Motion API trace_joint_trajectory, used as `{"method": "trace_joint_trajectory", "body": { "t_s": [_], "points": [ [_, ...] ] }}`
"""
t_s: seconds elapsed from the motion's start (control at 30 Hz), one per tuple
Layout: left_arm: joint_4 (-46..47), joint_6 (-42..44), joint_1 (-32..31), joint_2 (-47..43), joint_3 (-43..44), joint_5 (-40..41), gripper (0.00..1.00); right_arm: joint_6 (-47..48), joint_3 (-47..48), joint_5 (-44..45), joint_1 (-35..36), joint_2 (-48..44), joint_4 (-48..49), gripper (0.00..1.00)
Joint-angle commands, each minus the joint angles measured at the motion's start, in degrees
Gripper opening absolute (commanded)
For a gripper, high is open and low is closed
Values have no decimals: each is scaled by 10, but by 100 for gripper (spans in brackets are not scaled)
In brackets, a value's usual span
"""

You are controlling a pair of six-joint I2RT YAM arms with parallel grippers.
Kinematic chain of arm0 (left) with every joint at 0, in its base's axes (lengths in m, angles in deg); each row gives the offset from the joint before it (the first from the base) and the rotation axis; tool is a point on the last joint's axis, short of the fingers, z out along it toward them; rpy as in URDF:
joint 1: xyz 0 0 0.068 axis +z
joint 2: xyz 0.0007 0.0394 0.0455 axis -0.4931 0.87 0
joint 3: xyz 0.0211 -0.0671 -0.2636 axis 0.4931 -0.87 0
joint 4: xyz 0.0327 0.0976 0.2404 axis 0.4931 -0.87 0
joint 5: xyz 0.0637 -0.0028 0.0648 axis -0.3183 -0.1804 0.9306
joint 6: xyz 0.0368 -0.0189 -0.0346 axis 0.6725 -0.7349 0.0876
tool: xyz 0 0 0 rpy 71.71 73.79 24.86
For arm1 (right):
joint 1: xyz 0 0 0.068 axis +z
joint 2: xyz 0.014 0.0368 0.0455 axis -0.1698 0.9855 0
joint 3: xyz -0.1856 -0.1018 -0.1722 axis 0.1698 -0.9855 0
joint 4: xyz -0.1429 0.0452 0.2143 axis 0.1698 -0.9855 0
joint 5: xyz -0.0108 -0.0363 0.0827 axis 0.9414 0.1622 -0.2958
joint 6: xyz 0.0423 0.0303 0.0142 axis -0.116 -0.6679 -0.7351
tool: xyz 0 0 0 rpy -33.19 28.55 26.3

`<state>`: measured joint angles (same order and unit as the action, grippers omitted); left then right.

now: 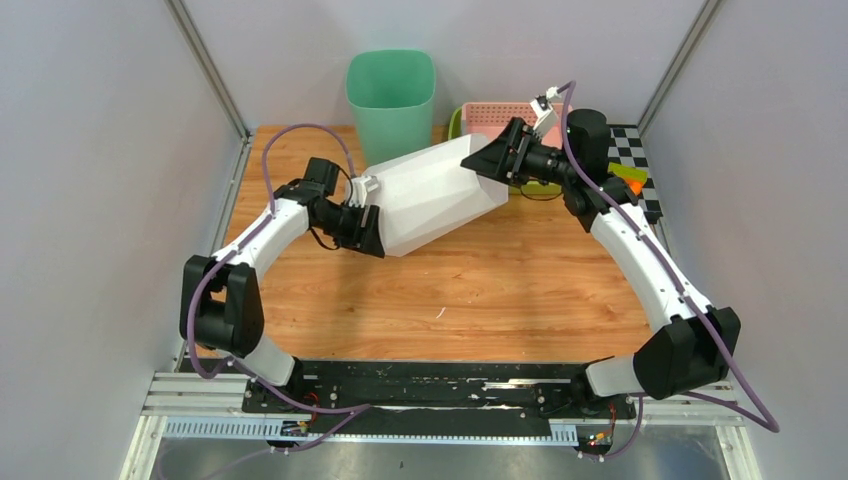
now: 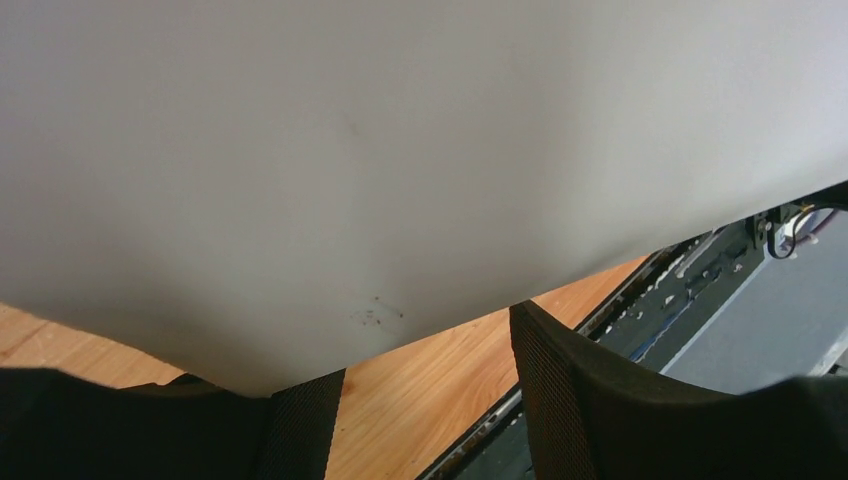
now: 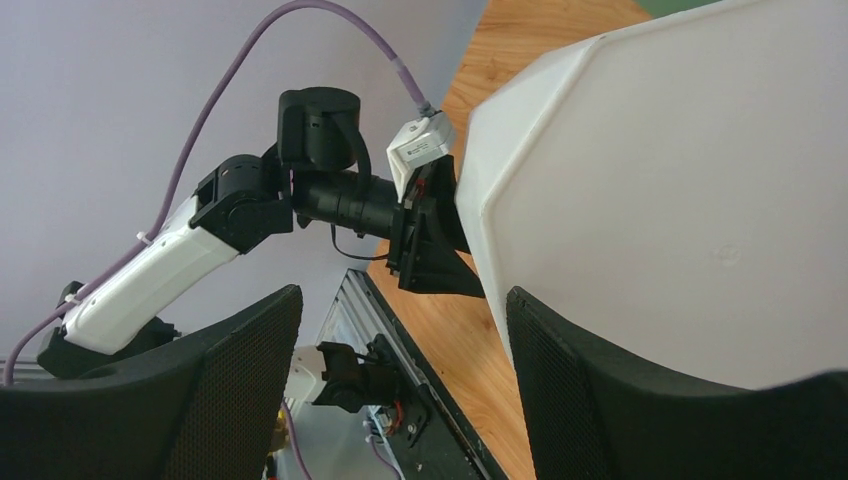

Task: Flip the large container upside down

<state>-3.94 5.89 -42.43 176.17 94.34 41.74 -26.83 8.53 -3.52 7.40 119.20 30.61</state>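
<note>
The large container (image 1: 430, 195) is white and faceted. It is tipped up at a slant between my grippers, over the back of the wooden table (image 1: 450, 300), with its right end higher. My left gripper (image 1: 372, 228) is at its lower left end and my right gripper (image 1: 492, 160) at its upper right end. In the left wrist view the container (image 2: 400, 150) fills the top of the frame. The left gripper (image 2: 425, 400) is open beneath it, with bare wood between the fingers. In the right wrist view the right gripper (image 3: 400, 390) is open with nothing between its fingers, and the container (image 3: 680, 200) lies just beyond its right finger (image 3: 570, 380).
A green bin (image 1: 391, 100) stands at the back, just behind the container. A pink basket (image 1: 497, 115) is behind the right gripper. A checkerboard (image 1: 632, 150) and an orange object (image 1: 633, 185) lie at the back right. Grey walls close in both sides.
</note>
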Motion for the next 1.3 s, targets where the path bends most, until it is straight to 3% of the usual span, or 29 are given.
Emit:
{"method": "trace_joint_trajectory", "body": {
  "t_s": [0.0, 0.67, 1.27],
  "points": [
    [31, 41, -29, 9, 18, -91, 61, -1, -12, -63, 42, 2, -37, 77],
    [-3, 74, -29, 27, 21, -84, 62, 24, 22, -43, 42, 17, -49, 77],
    [-5, 72, -29, 17, 27, -92, 63, 23, 134, -13, 54, 124, -23, 77]
  ]
}}
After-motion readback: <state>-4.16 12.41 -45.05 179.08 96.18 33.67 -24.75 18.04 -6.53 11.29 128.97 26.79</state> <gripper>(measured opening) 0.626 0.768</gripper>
